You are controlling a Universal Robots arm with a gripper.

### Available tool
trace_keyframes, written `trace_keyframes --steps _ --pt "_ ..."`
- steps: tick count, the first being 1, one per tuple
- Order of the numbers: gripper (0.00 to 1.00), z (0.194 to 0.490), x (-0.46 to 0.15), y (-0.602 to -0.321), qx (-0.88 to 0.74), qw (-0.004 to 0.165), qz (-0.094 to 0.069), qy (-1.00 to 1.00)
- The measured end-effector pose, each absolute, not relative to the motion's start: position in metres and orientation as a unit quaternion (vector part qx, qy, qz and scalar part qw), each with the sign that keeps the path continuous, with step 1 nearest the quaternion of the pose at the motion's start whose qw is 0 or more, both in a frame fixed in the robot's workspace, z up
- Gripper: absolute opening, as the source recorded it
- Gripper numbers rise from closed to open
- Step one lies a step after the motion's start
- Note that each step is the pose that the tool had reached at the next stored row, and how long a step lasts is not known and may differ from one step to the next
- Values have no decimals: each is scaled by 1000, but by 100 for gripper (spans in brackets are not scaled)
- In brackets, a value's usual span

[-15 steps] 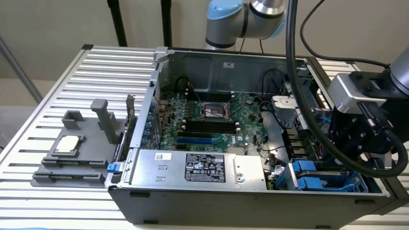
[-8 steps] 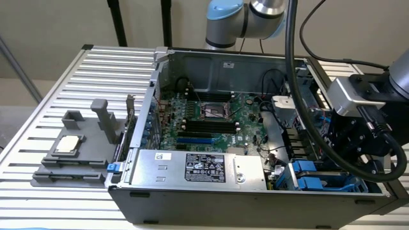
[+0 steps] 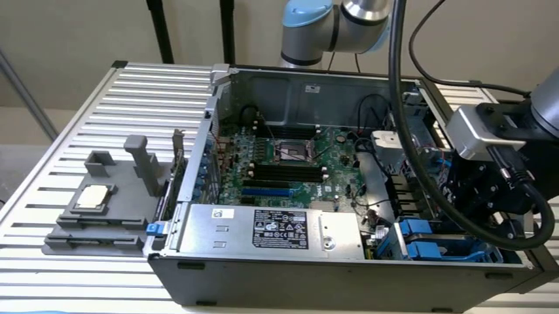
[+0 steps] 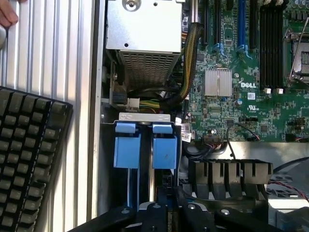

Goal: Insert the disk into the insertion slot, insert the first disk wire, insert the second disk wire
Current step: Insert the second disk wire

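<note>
While shut, claw [image 4: 166, 212] hangs over blue-railed insertion slot [image 4: 145, 145].

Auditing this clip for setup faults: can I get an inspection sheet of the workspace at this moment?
Surface: slatted metal table, open computer case on it.
Job's things: insertion slot with blue tabs; disk body not made out.
Clutter: keyboard, grey fixture holding a chip, a fingertip over the table.
Grippers: pincer shut, close to the blue tabs.
Cables: sleeved bundle beside the power supply; black cables along the arm.
Surroundings: black poles behind table.
</note>
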State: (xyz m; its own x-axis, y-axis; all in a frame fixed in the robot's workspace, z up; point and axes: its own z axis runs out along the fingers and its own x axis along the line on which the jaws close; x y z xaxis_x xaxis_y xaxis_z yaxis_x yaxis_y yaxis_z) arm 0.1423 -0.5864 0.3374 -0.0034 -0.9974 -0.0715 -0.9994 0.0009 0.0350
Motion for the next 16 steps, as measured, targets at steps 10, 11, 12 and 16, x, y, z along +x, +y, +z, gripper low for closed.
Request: trace_keyframes --steps 10,11,12,16 --pt "24 362 130 -586 -708 12 37 705" --pt "24 362 127 -586 -709 12 37 704" --pt "24 362 125 -587 -710 12 37 704" --pt "24 362 120 -587 -712 12 37 701"
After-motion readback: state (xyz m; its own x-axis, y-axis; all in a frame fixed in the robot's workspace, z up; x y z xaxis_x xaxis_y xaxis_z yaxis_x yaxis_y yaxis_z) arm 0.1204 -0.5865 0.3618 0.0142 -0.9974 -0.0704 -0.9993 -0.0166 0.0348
